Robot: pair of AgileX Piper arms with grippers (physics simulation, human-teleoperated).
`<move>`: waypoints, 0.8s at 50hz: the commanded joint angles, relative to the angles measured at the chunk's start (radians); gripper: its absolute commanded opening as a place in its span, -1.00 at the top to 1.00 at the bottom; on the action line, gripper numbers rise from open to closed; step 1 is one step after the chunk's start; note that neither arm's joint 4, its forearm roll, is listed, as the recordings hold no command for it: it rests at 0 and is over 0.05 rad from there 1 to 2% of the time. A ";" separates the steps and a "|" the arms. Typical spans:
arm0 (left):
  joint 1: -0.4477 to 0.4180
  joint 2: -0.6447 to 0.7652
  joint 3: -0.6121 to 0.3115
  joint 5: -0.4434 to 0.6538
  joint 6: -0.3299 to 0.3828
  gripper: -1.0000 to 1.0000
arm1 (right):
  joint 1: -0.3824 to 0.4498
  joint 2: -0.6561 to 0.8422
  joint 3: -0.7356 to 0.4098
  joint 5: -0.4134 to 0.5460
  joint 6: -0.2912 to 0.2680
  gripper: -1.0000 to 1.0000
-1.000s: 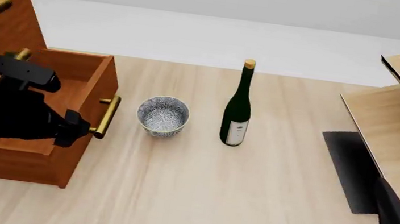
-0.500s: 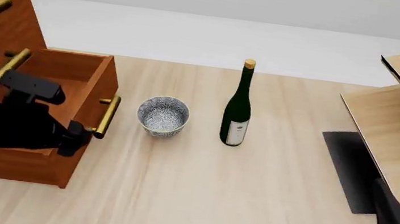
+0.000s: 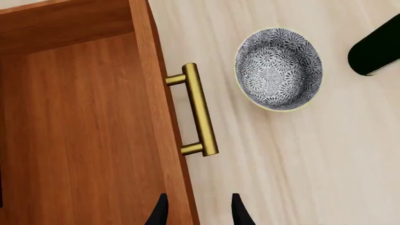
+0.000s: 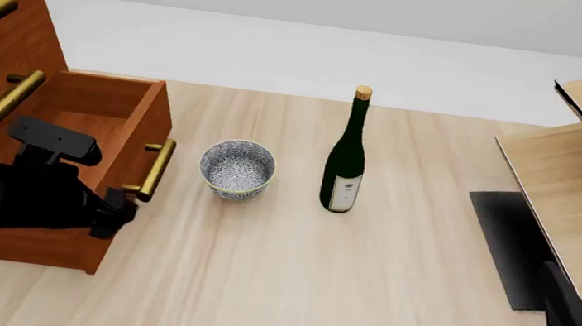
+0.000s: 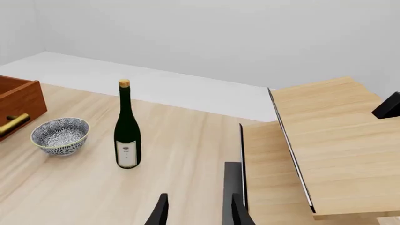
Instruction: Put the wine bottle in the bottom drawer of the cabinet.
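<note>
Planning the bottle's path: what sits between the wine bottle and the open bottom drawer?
The front view shows the bowl between wine bottle and bottom drawer.

Light wood table [image 4: 365, 289], wine bottle [image 4: 347, 157] upright, speckled bowl [image 4: 237, 170] beside it

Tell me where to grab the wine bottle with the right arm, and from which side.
Grip the wine bottle on its straight body around the label, coming in level from its right. It stands upright and alone, with the bowl on its left and bare table toward the open right gripper. The slim neck offers less hold.
</note>
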 commanded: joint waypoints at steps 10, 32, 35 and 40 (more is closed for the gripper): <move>-0.053 0.014 0.023 -0.030 -0.026 -1.00 | 0.006 0.002 0.000 0.001 0.001 -1.00; -0.128 0.038 0.026 -0.059 -0.066 -1.00 | 0.012 0.015 0.000 -0.010 -0.002 -1.00; -0.136 0.039 0.027 -0.061 -0.067 -1.00 | 0.013 0.010 0.000 -0.004 -0.002 -1.00; -0.149 0.037 0.026 -0.061 -0.070 -1.00 | 0.015 0.010 0.000 -0.003 -0.002 -1.00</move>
